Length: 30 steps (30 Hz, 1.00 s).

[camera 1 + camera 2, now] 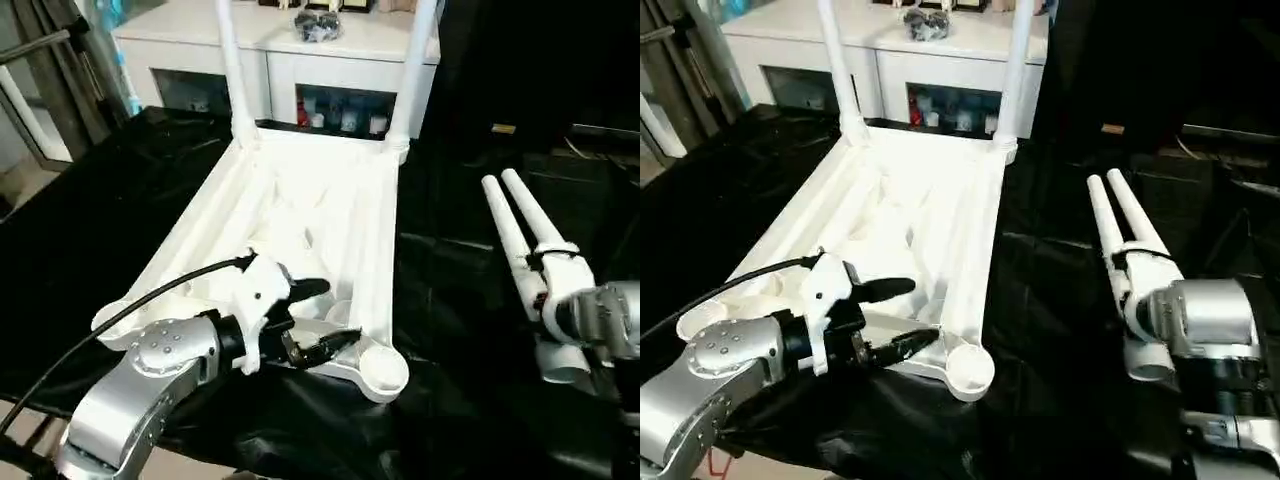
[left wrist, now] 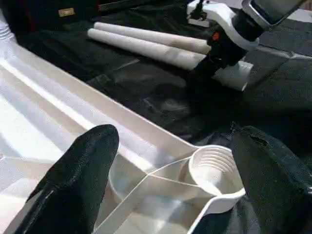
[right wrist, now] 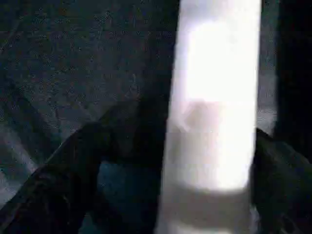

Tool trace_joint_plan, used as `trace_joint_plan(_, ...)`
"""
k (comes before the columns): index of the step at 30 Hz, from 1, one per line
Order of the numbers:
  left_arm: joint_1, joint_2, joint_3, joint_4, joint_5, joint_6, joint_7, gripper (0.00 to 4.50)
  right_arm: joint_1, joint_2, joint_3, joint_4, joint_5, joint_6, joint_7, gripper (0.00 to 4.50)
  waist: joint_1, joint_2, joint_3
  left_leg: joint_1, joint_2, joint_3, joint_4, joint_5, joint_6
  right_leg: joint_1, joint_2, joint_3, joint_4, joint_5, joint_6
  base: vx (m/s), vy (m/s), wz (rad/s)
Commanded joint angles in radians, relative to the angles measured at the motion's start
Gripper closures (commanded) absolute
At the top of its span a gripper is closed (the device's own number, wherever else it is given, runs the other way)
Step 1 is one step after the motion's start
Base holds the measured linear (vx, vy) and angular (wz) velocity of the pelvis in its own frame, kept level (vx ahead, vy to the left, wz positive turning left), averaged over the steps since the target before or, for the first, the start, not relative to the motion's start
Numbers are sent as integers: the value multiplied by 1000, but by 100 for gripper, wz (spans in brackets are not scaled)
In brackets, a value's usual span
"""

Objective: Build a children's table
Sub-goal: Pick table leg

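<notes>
The children's table's white tabletop [image 1: 300,200] lies upside down on black cloth, its ribbed underside facing up. Two white legs [image 1: 232,70] [image 1: 415,70] stand upright in its far corner sockets. Two more legs [image 1: 512,235] lie side by side on the cloth to the right. My left gripper [image 1: 320,318] is open and hovers over the tabletop's near right corner, beside the bare round socket [image 2: 212,168]. My right gripper [image 3: 190,146] is open and reaches down over the loose legs, with one leg [image 3: 212,97] between its spread fingers.
A white cabinet [image 1: 280,40] with glass doors stands right behind the tabletop's far edge. Black cloth [image 1: 450,300] covers the work surface between the tabletop and the loose legs. A black cable [image 1: 150,300] arcs from my left wrist across the tabletop's near left corner.
</notes>
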<state>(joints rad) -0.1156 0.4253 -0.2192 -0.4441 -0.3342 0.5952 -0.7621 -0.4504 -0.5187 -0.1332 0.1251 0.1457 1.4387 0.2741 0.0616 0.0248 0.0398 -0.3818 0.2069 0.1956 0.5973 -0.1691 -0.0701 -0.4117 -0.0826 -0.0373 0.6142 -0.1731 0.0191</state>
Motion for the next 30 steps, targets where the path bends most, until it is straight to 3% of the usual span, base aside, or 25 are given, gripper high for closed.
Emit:
trace_joint_plan(1,-9,11,-9,-20,-10,11,-13,28,18,-8,-5,-6,6,18,11,42,4,-7,-53,22,4,-9,-65,-258,-54,38,-26,25,-85,-318,-131,0,0,0)
trace_joint_plan(4,-26,26,-11,-5,-7,-6,-29,28,21,-3,-12,27,6,8,8,45,2,-2,-52,26,2,-11,-66,-290,-57,35,-27,24,-92,-384,-117,0,0,0)
trace_joint_plan(5,-28,30,-11,-2,-9,-8,-32,28,22,0,-13,31,5,7,7,72,1,-3,-50,28,1,-11,-66,-308,-61,33,-26,22,-96,-412,-109,0,0,0)
trace_joint_plan(7,-30,35,-11,0,-10,-10,-38,28,24,1,-13,34,8,10,11,83,-3,-1,-47,35,0,-14,-67,-352,-65,29,-27,19,-105,-488,-86,0,0,0)
trace_joint_plan(9,-37,36,-10,12,-2,-22,-37,28,34,2,-7,55,10,-6,10,88,-3,-7,-47,33,0,-16,-69,-355,-65,31,-28,18,-107,-507,-72,0,0,0)
trace_joint_plan(11,-38,36,-9,15,1,-28,-36,28,36,4,-7,61,9,-11,7,121,-3,-5,-47,38,0,-16,-68,-365,-66,26,-26,17,-110,-518,-67,0,0,0)
trace_joint_plan(18,-28,35,-2,38,30,-86,-18,28,39,31,-41,60,3,-22,-14,176,-6,-1,-48,40,-2,-21,-70,-392,-70,25,-26,13,-114,-537,-55,0,0,0)
trace_joint_plan(19,-27,32,-1,40,31,-93,-15,28,40,31,-43,57,3,-21,-15,198,-5,5,-48,40,-2,-21,-70,-393,-70,25,-26,13,-114,-536,-56,0,0,0)
trace_joint_plan(20,-26,18,4,48,35,-120,-5,28,43,32,-53,40,4,-19,-18,198,-7,2,-48,40,-2,-21,-70,-397,-69,25,-25,12,-116,-532,-56,0,0,0)
trace_joint_plan(21,-28,9,9,56,36,-131,3,28,42,35,-61,29,6,-15,-20,209,-7,13,-48,41,-3,-21,-69,-403,-72,24,-24,12,-118,-531,-56,0,0,0)
trace_joint_plan(23,-44,-20,23,89,36,-156,29,28,36,46,-100,9,9,-18,-33,219,-8,2,-49,37,-4,-21,-70,-400,-68,28,-23,11,-116,-525,-55,0,0,0)
trace_joint_plan(28,-91,-72,57,154,23,-145,84,28,20,82,-178,-16,21,-68,-58,254,-8,8,-52,34,-4,-21,-71,-376,-65,29,-25,12,-114,-510,-60,0,0,0)
trace_joint_plan(29,-115,-92,72,180,17,-137,105,28,18,100,-205,-29,40,-110,-54,254,-9,8,-52,33,-6,-21,-71,-380,-64,30,-25,10,-114,-513,-57,0,0,0)
trace_joint_plan(30,-166,-128,94,220,0,-108,139,28,17,148,-261,-52,89,-201,-39,258,-11,17,-54,34,-6,-22,-69,-379,-63,30,-26,10,-112,-509,-59,0,0,0)
